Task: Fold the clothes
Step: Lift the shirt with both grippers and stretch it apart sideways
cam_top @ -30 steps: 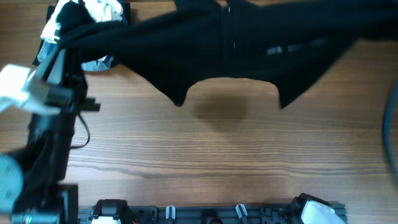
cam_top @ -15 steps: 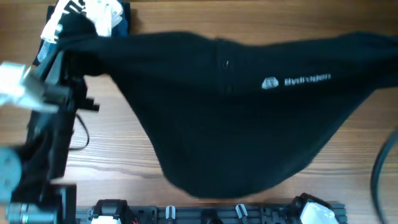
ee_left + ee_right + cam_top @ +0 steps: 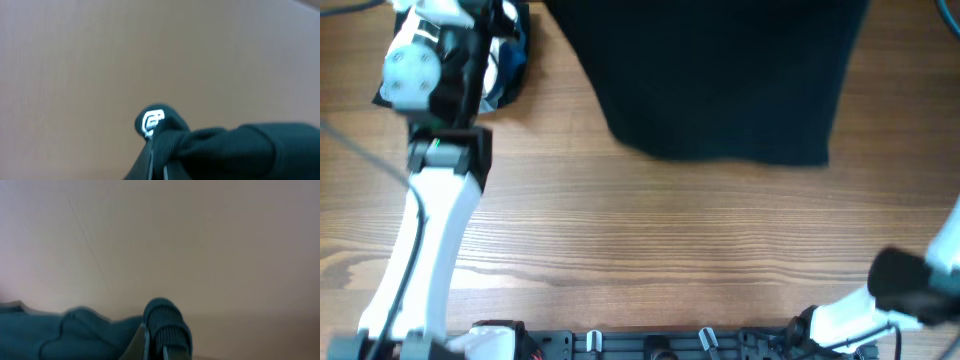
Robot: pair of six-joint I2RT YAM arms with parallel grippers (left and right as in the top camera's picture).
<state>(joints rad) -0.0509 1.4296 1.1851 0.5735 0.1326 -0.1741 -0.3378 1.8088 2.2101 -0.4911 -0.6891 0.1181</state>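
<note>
The black garment (image 3: 720, 80) is stretched out across the top middle of the overhead view, with its lower edge straight across the wooden table (image 3: 650, 240). No logo shows on it from overhead now. In the left wrist view my left gripper (image 3: 156, 155) is shut on a bunched fold of the black fabric (image 3: 235, 150). In the right wrist view my right gripper (image 3: 161, 342) is shut on a ribbed edge of the same garment (image 3: 65, 335). Neither gripper's fingertips show in the overhead view. Only the left arm (image 3: 425, 70) and the right arm (image 3: 915, 285) show there.
A stack of other garments (image 3: 512, 55) lies at the table's back left, partly behind the left arm. The arm mounts (image 3: 660, 342) run along the front edge. Both wrist views show a plain beige background.
The garment, spread wide with its logo showing, now shows as a narrower sheet at the back. The left arm swung over the stack. The right arm came into view at the lower right.
</note>
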